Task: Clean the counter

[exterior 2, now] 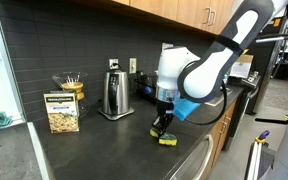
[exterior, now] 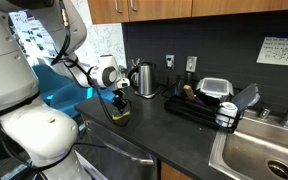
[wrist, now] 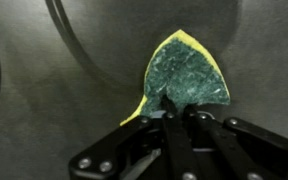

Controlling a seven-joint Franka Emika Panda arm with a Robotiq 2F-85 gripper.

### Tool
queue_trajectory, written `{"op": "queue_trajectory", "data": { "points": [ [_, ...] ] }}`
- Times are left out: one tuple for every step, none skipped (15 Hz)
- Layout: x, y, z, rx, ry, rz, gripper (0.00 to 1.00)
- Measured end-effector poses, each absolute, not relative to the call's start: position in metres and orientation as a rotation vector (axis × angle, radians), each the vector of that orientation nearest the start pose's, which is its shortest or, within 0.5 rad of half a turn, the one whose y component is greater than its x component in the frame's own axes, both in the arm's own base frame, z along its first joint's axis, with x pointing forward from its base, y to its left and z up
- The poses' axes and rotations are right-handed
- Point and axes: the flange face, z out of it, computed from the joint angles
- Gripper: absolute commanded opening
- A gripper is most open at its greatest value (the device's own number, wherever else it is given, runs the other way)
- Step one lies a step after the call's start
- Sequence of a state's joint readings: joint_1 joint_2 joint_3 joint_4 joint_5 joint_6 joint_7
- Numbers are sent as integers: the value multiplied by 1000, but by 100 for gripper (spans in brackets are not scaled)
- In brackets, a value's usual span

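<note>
We are clenching our black two-fingered hand [wrist: 179,112] on the yellow sponge with a green scouring face [wrist: 189,80], holding it down against the wide dark grey-black matte table [exterior 2: 94,150] near its front edge, so that, we judge, wiping strokes can scrub the surface.

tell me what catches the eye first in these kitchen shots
The big white robot arm bends over the dark counter, its pincer pinching a yellow-and-green sponge set against the surface. Behind it a steel kettle stands by the wall; a dish rack sits beside the sink.
</note>
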State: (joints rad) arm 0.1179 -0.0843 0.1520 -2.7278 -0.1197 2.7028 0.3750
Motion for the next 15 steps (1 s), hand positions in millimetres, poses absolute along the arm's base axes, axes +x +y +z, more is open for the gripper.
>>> {"op": "queue_trajectory", "data": {
  "points": [
    [390,101,255,-3189,24,-118,3],
    [390,91,254,-3196,53,-117,3],
    [391,80,254,-3203,78,-115,3],
    [391,68,254,-3212,103,-113,3],
    [391,57,254,-3221,128,-112,3],
    [391,45,254,-3230,153,-111,3],
    [391,34,254,-3238,179,-110,3],
    [391,23,254,-3247,210,-109,3],
    [391,13,254,-3254,240,-108,3],
    [391,2,254,-3261,271,-106,3],
    [391,-8,254,-3266,303,-105,3],
    [390,-16,254,-3270,331,-103,3],
    [389,-25,254,-3274,362,-101,3],
    [389,-32,254,-3277,392,-99,3],
    [388,-39,254,-3280,422,-96,3]
  ]
}}
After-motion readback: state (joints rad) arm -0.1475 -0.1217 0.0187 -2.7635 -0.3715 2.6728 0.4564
